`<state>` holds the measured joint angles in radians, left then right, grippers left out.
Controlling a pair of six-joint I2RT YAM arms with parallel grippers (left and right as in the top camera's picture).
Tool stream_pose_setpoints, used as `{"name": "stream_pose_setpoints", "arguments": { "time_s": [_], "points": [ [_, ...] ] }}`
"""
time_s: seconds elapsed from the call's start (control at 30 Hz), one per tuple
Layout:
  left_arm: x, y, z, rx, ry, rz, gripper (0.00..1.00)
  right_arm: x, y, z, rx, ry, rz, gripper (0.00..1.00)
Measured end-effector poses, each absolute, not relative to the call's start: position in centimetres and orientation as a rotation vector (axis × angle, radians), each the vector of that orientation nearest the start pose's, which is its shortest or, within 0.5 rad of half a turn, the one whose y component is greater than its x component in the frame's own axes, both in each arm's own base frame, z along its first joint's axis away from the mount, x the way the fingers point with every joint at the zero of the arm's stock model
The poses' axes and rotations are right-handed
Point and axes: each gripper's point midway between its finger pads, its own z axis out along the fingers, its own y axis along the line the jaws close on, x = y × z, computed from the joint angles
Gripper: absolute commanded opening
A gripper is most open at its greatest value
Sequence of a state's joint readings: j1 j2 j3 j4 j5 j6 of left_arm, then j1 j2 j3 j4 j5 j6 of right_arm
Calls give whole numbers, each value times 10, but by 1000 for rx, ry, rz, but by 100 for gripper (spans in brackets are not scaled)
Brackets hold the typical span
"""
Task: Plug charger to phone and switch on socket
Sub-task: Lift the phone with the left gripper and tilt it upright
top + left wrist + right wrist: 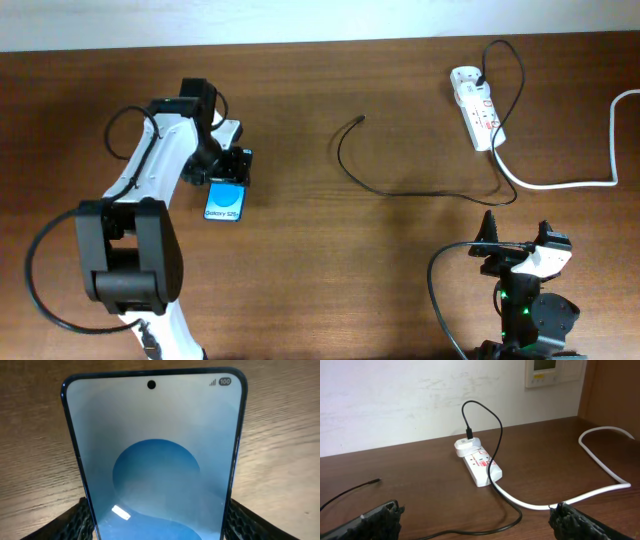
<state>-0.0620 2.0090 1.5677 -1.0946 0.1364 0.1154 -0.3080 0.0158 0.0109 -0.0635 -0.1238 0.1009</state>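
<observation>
The phone [224, 204] is held just above the table at the left, blue screen up. It fills the left wrist view [155, 450]. My left gripper [232, 168] is around the phone's middle, a finger against each long edge [155, 522], shut on it. The charger [400, 190] is a thin black cable that runs from a white adapter in the socket [477, 107] across the table. Its plug tip [360, 118] lies free at mid-table, also seen in the right wrist view [376, 480]. My right gripper [515, 250] is open and empty at the front right [477, 520], well short of the socket [479, 465].
The socket's thick white cord [560, 185] curves off to the right edge and shows in the right wrist view [600, 492]. A wall with a white panel [552, 372] stands behind the table's far edge.
</observation>
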Motion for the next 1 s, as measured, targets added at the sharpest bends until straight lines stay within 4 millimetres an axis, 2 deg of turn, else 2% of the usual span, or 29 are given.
{"name": "stream_pose_setpoints", "arguments": {
  "time_s": [0.07,0.13,0.23,0.33,0.4,0.8,0.9,1.0],
  "points": [
    [382,-51,68,278,3072,-241,34,240,-54,160,240,1621,-57,98],
    [381,-53,86,280,3035,-254,33,240,-54,160,240,1621,-57,98],
    [375,-59,130,287,2935,-307,32,240,-54,160,240,1621,-57,98],
    [366,-67,158,249,2879,-374,32,240,-54,160,240,1621,-56,98],
    [360,-70,169,212,2870,-410,30,240,-54,160,240,1621,-57,98],
    [337,-118,192,129,2854,-889,29,240,-54,160,240,1621,-57,98],
    [330,-122,194,61,2880,-945,29,240,-54,160,240,1621,-57,98],
    [333,-122,195,-18,2884,-961,29,240,-54,160,241,1621,-57,98]
  ]
}}
